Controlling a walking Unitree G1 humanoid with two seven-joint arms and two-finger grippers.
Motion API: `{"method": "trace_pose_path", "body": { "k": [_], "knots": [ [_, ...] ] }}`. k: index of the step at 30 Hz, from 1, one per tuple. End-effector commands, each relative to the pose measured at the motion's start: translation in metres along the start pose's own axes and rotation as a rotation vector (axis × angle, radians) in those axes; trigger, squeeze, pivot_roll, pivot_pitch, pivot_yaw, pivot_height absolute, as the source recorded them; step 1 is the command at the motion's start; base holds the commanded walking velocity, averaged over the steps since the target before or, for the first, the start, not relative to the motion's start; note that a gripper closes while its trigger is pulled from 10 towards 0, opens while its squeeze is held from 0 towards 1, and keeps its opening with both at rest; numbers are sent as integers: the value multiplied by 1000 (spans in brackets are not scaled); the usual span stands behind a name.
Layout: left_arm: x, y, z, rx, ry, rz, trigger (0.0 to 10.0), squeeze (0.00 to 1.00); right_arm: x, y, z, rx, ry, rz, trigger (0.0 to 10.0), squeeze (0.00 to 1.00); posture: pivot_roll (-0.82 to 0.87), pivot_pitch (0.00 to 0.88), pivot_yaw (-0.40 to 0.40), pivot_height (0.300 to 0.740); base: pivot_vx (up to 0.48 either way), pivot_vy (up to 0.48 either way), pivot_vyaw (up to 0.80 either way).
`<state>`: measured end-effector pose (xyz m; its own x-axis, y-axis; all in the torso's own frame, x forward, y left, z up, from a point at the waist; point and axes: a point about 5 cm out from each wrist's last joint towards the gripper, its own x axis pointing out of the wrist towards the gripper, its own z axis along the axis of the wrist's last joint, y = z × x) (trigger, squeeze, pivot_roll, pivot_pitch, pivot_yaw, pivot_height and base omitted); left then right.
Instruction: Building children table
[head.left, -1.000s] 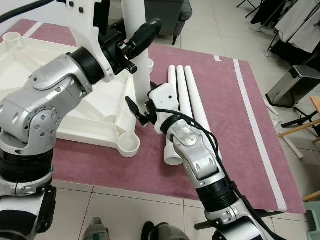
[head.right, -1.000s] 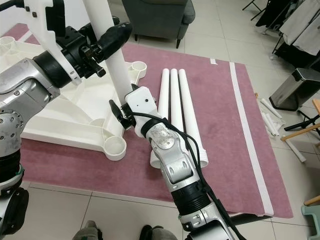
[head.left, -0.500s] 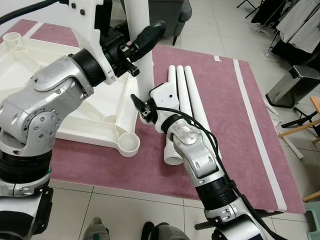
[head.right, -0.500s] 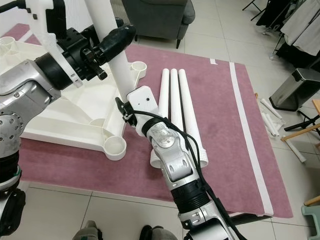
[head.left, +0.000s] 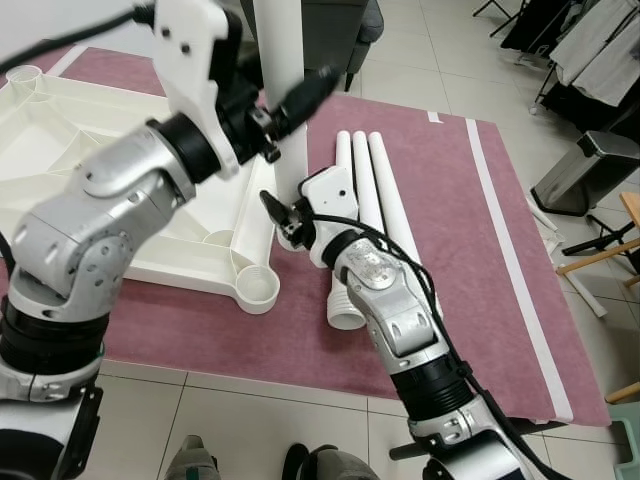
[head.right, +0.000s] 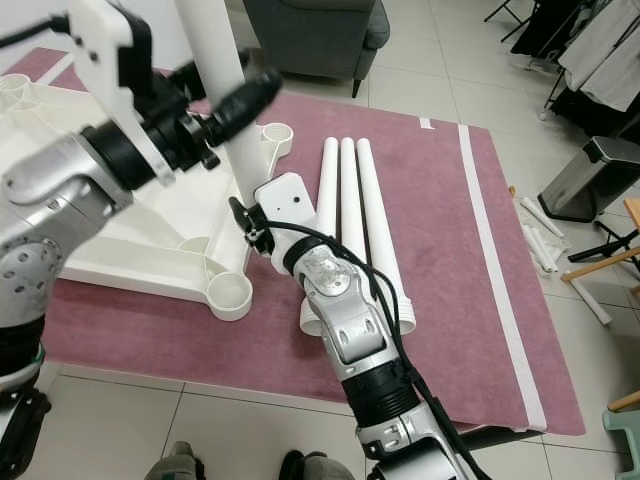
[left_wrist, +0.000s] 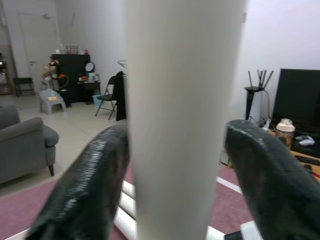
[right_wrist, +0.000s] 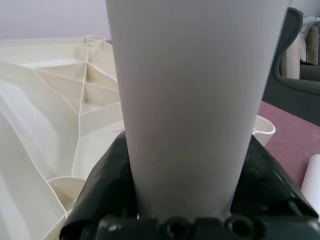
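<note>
1. Right wrist view: right gripper (right_wrist: 182, 200), both black fingers (right_wrist: 107, 185) pressed to either side of an upright white table leg (right_wrist: 185, 100), clamped low on its shaft. In the left eye view the same gripper (head.left: 283, 222) sits just beside the edge of the tabletop.
2. Left gripper (head.left: 290, 100): open around the same leg (head.left: 280, 60) higher up. In the left wrist view one finger (left_wrist: 85, 185) lies on each side of the white tube (left_wrist: 180, 115), though blur makes contact uncertain.
3. Table leg: long axis near vertical, held by the right gripper, left open around it above. The lower end is hidden behind the right gripper, so whether it is seated in a socket cannot be told.
4. Tabletop (head.left: 90, 150): white plastic, lying underside up on the work table, ribbed, with round corner sockets. Nearest open socket (head.left: 259, 288) lies just below and toward the robot from the right gripper; a farther socket (head.right: 272, 133) lies beyond the leg. The right gripper is the nearer to either.
5. Three spare legs (head.left: 372, 200): lying side by side on the work table, on the right of the held leg.
6. Work table: mauve, on tiled floor.
7. Judgement: leg-fitting step, early in the task.
</note>
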<state>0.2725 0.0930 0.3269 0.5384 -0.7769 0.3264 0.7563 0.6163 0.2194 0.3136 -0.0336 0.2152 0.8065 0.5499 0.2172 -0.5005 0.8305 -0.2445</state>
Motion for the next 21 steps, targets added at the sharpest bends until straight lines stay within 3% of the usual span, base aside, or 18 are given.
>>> {"method": "trace_pose_path", "body": {
  "k": [1, 2, 6, 8, 12, 13, 14, 15, 17, 18, 20, 21],
  "knots": [
    [0, -5, -3, -2, 6, -108, 10000, 1000, 0, -5, 8, 19, -32, -26, 0, 0, 152, 66, -72, 740, 0, 0, 0],
    [-4, -2, -1, -37, -16, -74, 10000, 0, 0, -9, 9, 46, -39, -51, 0, 0, 147, 68, -65, 740, 0, 0, 0],
    [-15, 1, 3, -77, -55, -53, 10000, 0, -1, -21, 10, 112, -51, -122, 0, 0, 147, 69, -63, 740, 0, 0, 0],
    [-27, 0, 3, -81, -77, -55, 10000, 0, -3, -36, 11, 144, -67, -181, 0, 0, 149, 67, -59, 740, 0, 0, 0],
    [-39, 4, -7, -54, -19, 1, 10000, 0, -7, -48, 12, 148, -87, -222, 0, 0, 149, 64, -55, 740, 0, 0, 0],
    [-43, 7, -18, 4, 60, 53, 10000, 0, -9, -51, 14, 144, -103, -229, 8196, 0, 149, 61, -50, 740, 0, 0, 0],
    [-43, 7, -18, 4, 60, 53, 10000, 0, -9, -51, 14, 144, -103, -229, 8196, 0, 149, 61, -50, 740, 0, 0, 0],
    [-47, 12, -32, 66, 145, 116, 10000, 0, -12, -54, 18, 140, -130, -233, 10000, 0, 152, 58, -49, 740, 0, 0, 0],
    [-47, 12, -32, 66, 145, 116, 10000, 0, -12, -54, 18, 140, -130, -233, 10000, 0, 152, 58, -49, 740, 0, 0, 0],
    [-52, 15, -48, 148, 224, 189, 10000, 0, -16, -56, 21, 139, -156, -235, 10000, 0, 153, 54, -42, 740, 0, 0, 0],
    [-52, 15, -48, 148, 224, 189, 10000, 0, -16, -56, 21, 139, -156, -235, 10000, 0, 153, 54, -42, 740, 0, 0, 0],
    [-57, 16, -64, 202, 289, 250, 10000, 0, -20, -56, 24, 144, -176, -237, 10000, 0, 149, 48, -30, 740, 0, 0, 0]
  ]
}}
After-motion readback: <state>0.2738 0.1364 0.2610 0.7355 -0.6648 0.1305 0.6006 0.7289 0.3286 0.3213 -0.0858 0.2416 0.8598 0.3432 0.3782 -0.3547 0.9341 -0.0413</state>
